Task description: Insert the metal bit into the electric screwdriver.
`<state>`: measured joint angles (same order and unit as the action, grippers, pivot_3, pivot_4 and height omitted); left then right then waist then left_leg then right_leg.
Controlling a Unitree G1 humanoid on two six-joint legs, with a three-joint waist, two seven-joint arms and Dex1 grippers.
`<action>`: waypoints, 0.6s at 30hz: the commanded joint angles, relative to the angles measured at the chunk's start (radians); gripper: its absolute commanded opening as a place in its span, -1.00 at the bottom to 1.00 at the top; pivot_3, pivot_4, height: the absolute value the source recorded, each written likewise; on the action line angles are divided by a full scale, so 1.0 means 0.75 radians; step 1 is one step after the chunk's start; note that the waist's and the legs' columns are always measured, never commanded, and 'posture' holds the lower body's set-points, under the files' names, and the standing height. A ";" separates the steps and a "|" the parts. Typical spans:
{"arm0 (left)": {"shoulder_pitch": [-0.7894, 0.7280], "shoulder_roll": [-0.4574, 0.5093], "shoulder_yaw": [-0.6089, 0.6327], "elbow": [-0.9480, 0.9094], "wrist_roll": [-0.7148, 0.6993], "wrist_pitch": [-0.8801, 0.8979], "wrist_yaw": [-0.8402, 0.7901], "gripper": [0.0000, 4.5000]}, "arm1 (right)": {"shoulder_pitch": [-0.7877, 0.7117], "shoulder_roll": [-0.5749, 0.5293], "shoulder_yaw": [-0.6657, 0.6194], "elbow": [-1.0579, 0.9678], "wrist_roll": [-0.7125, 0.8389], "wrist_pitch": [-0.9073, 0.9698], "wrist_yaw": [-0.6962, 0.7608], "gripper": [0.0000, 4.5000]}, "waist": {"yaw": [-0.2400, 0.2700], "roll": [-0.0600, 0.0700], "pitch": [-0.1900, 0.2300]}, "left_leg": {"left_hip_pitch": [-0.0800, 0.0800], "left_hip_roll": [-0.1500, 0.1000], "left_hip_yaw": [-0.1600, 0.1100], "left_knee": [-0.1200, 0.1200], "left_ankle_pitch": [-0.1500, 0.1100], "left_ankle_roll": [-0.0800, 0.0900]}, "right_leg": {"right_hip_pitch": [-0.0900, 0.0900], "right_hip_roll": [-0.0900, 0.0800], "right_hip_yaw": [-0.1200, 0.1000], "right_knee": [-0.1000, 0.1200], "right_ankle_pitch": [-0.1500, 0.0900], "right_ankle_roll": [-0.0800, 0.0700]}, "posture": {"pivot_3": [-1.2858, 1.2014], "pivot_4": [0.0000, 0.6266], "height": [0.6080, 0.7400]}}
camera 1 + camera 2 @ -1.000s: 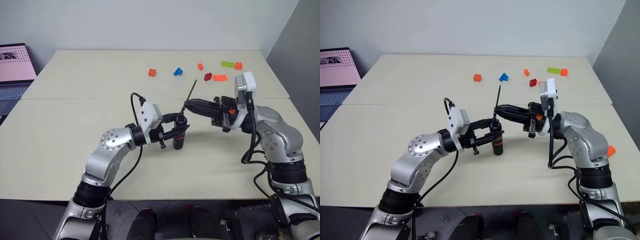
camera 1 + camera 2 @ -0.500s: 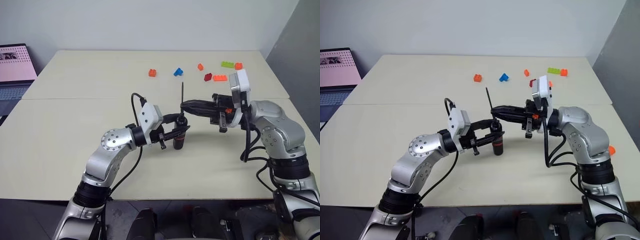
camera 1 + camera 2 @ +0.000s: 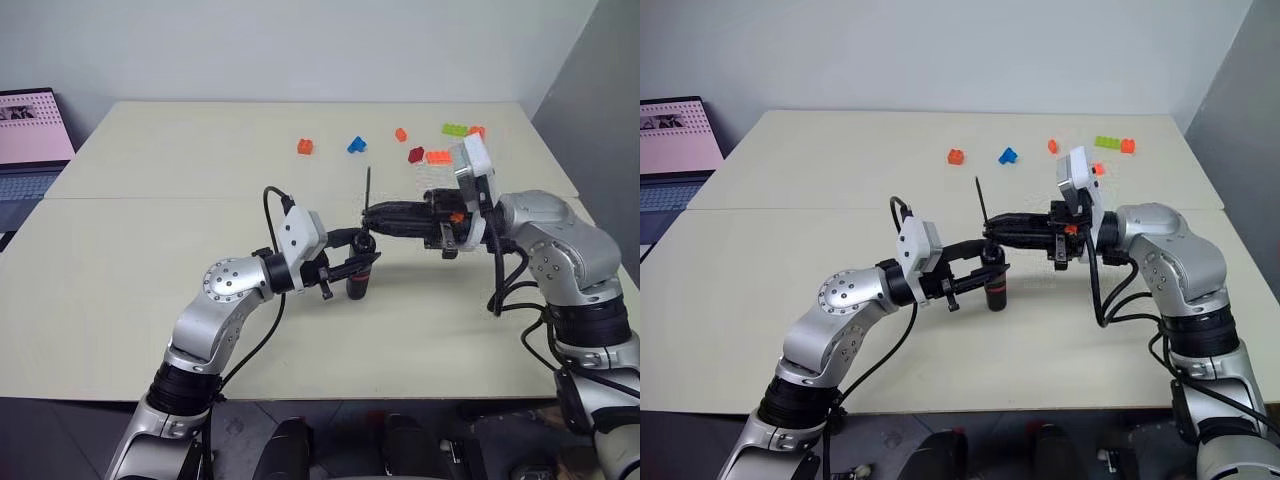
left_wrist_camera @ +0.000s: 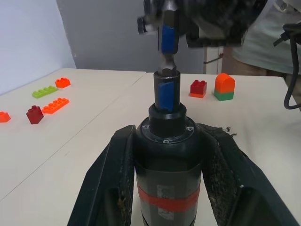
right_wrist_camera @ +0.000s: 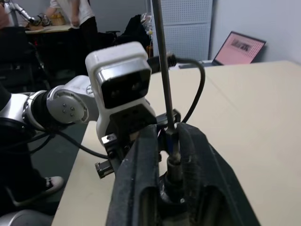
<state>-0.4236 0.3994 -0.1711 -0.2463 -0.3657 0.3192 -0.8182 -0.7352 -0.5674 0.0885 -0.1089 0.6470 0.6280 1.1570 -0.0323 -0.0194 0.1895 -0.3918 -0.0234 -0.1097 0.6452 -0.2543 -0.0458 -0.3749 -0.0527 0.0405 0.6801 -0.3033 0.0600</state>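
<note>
My right gripper (image 5: 168, 141) has its fingers (image 5: 138, 155) on either side of the metal bit (image 5: 162, 70); whether they are clamped tight or just slack on it I cannot tell. The bit stands near upright, its lower end at the mouth of the electric screwdriver (image 4: 168, 155), its free end above my fingers.

My left gripper (image 4: 168, 197) is clamped on the screwdriver body, one finger on each side, just above the red band. The tool stands upright above the table (image 3: 150, 250), its lower end well clear of the surface.

Farther out: toy bricks (image 3: 304, 146) lie well apart across the far side of the table, and a laptop (image 3: 28, 135) sits at the table's left edge.

Judgement: the bit looks started in the socket, not yet proven seated.

Risks:
- If I let go before it seats, the thin rod could tip out and roll.
- The bit leans slightly; pressing down off-axis could jam or bend it.
- Side load from my right fingers could twist the tool in the left grip.
</note>
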 commanded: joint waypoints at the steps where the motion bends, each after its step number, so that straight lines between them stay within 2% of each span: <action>1: 0.008 0.017 -0.005 0.003 0.039 0.005 0.015 -0.27 | -0.043 -0.001 -0.019 -0.021 0.025 0.017 0.019 -0.26 | 0.000 0.000 0.000 | 0.000 0.000 0.000 0.000 0.000 0.000 | 0.000 0.000 0.000 0.000 0.000 0.000 | 0.03 -0.52 1.00; 7: 0.005 0.018 -0.004 0.009 0.038 0.004 0.013 -0.27 | -0.048 -0.007 -0.035 -0.029 0.035 0.036 0.021 0.35 | 0.000 0.000 0.000 | 0.000 0.000 0.000 0.000 0.000 0.000 | 0.000 0.000 0.000 0.000 0.000 0.000 | 0.03 -0.52 1.00; 11: 0.002 0.017 -0.004 0.011 0.038 0.004 0.013 -0.27 | -0.055 0.011 -0.064 -0.015 0.014 0.012 -0.029 0.65 | 0.000 0.000 0.000 | 0.000 0.000 0.000 0.000 0.000 0.000 | 0.000 0.000 0.000 0.000 0.000 0.000 | 0.03 -0.52 1.00; 12: 0.002 0.016 -0.004 0.011 0.038 0.004 0.012 -0.27 | -0.059 0.020 -0.074 -0.009 0.017 0.007 -0.040 0.80 | 0.000 0.000 0.000 | 0.000 0.000 0.000 0.000 0.000 0.000 | 0.000 0.000 0.000 0.000 0.000 0.000 | 0.03 -0.52 1.00; 14: 0.002 0.016 -0.004 0.012 0.038 0.004 0.012 -0.27 | -0.064 0.030 -0.087 -0.005 0.034 0.015 -0.044 0.97 | 0.000 0.000 0.000 | 0.000 0.000 0.000 0.000 0.000 0.000 | 0.000 0.000 0.000 0.000 0.000 0.000 | 0.03 -0.52 1.00; 18: 0.002 0.015 -0.005 0.011 0.038 0.005 0.013 -0.27 | -0.080 0.053 -0.113 0.000 0.067 0.042 -0.059 1.00 | 0.000 0.000 0.000 | 0.000 0.000 0.000 0.000 0.000 0.000 | 0.000 0.000 0.000 0.000 0.000 0.000 | 0.03 -0.52 1.00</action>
<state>-0.4241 0.3992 -0.1711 -0.2456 -0.3656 0.3193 -0.8179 -0.7633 -0.5356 0.0430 -0.1026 0.6691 0.6602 1.1228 -0.0324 -0.0193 0.1895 -0.3918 -0.0234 -0.1096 0.6451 -0.2544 -0.0458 -0.3749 -0.0527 0.0406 0.6799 -0.3033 0.0600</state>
